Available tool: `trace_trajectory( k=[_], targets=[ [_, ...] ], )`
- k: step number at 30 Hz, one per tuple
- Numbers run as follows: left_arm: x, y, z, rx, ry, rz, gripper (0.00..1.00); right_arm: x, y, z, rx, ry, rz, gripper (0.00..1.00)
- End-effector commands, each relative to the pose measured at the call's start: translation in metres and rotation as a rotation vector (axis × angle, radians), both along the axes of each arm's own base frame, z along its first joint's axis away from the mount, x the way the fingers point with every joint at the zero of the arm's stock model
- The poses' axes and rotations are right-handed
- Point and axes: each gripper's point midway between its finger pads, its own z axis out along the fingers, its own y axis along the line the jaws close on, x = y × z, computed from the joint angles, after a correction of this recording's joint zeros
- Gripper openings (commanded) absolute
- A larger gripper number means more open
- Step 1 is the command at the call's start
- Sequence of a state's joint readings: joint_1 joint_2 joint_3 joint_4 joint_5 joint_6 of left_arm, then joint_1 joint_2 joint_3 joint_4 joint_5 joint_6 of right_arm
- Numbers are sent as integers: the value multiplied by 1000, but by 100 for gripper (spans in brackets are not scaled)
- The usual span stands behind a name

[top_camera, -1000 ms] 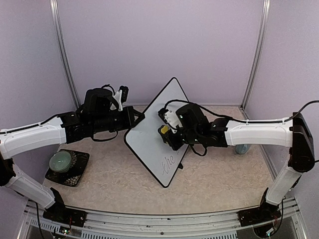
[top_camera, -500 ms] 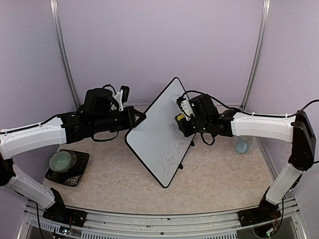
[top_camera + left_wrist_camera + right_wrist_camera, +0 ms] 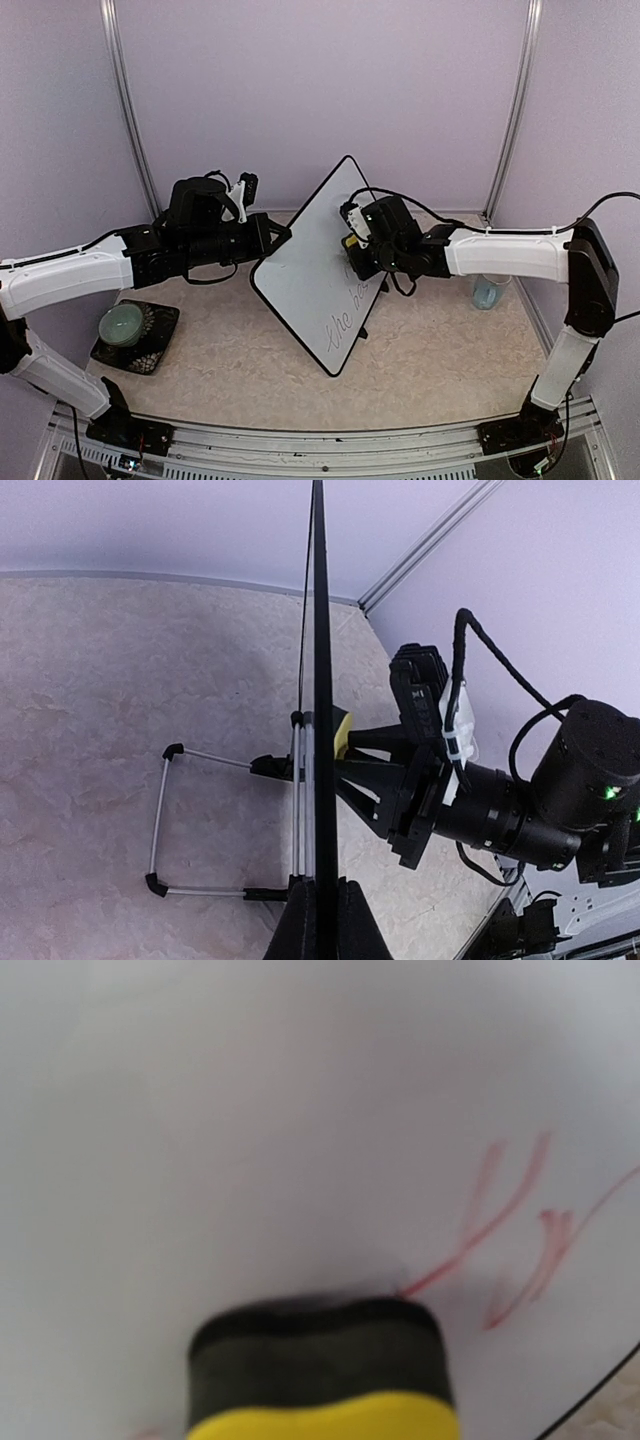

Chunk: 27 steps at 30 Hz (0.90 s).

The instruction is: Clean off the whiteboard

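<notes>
The whiteboard (image 3: 305,275) stands in the middle of the top view, tipped up on its lower edge so that its white face turns toward the right of the frame. Dark handwriting (image 3: 345,318) runs along the lower right part of that face. The left gripper (image 3: 283,236) reaches in from the left, its fingers clamped shut on the board's black frame at the left edge. In the left wrist view the board (image 3: 319,680) shows edge-on as a thin dark line, with a wire stand (image 3: 160,820) folded out behind it on the table (image 3: 120,680).

The right gripper (image 3: 350,250) comes in from the right and pinches a yellow and black eraser (image 3: 349,241). The eraser's black side is pressed flat against the board's face, above the handwriting. In the right wrist view the eraser (image 3: 320,1370) fills the bottom centre, touching the end of a reddish stroke (image 3: 480,1230).

A pale green bowl (image 3: 123,322) sits on a black mat (image 3: 155,350) at lower left.
</notes>
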<state>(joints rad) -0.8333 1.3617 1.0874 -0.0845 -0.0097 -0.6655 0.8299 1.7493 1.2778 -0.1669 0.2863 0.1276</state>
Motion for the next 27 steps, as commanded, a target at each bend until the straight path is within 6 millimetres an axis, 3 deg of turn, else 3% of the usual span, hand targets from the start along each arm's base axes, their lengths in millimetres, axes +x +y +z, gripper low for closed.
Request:
trace_trajectory(
  k=[1,19,23,27],
  targets=[
    [-11,-10,0,11,21,-67,0,-40,47,-7,-1,9,178,0],
    [-9,-10,-3,10,24,-67,0,-142,120,6,46,20,469,0],
    [-10,-9,-3,10,23,-66,0,-134,108,24,64,-14,418,0],
    [-12,-5,-1,9,19,-61,0,-91,63,45,83,-42,244,0]
  ],
)
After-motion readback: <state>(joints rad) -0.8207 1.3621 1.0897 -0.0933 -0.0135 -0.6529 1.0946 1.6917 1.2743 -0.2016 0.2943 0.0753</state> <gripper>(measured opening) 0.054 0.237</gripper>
